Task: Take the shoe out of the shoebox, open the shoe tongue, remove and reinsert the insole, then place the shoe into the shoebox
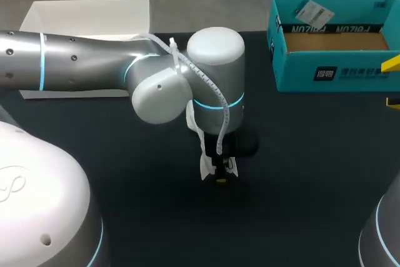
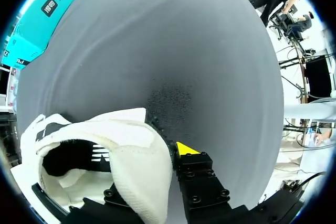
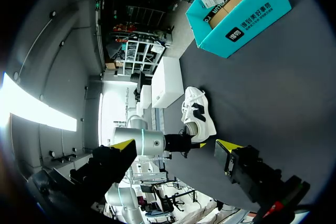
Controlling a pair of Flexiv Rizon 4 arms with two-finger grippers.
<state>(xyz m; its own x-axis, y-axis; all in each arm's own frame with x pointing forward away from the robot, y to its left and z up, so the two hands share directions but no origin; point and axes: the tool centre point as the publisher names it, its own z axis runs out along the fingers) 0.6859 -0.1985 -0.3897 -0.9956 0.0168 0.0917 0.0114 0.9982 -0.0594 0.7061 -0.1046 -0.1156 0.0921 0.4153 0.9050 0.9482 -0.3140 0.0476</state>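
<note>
The white shoe (image 2: 126, 150) with black side marks lies on the dark table (image 1: 300, 173). My left gripper (image 2: 163, 153) stands over it, its jaws close together on the rim of the shoe's opening: one yellow fingertip (image 2: 186, 148) is outside the fabric, the other is hidden inside. In the head view my left arm covers most of the shoe (image 1: 205, 166). The right wrist view shows the shoe (image 3: 198, 111) on its sole, held at one end by the left gripper. My right gripper (image 3: 175, 145) hangs open and empty, well away, high up on the right.
The teal shoebox (image 3: 236, 19) stands open at the back right, with a loose tag in it. A white box (image 1: 87, 14) sits at the back left, partly behind my left arm.
</note>
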